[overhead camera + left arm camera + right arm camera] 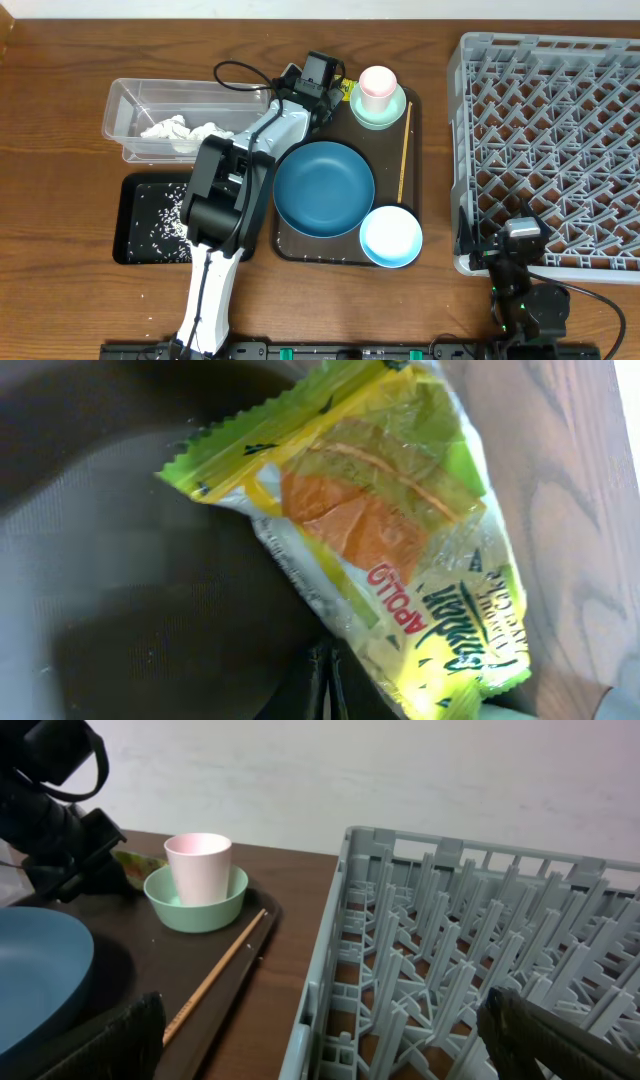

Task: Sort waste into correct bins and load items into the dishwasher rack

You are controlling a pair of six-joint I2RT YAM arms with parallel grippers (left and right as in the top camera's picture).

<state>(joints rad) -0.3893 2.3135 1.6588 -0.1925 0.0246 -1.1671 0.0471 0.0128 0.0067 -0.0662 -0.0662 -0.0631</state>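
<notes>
Clear plastic rectangular tub [185, 100]: crumpled white tissue wads [180, 131] | shallow black rectangular tray [135, 245]: loose white rice grains [168, 212] | dark brown serving tray [388, 150]: pink cup [377, 85] stood in mint green dish [393, 110], large dark blue bowl [323, 187], small light blue bowl [391, 236], thin wooden stick [403, 150] | left gripper [330, 665]: jaws clenched beside green-and-yellow printed wrapper [390, 530] at serving tray's far edge | right gripper [320, 1055]: jaws released beside grey lattice rack [550, 130]

Wooden table [60, 120]: clear tub [135, 105], black tray [130, 250], brown serving tray [388, 140], grey rack [550, 120] on it.

The left arm [225, 190] is black-and-white (cable [217, 72] black).
</notes>
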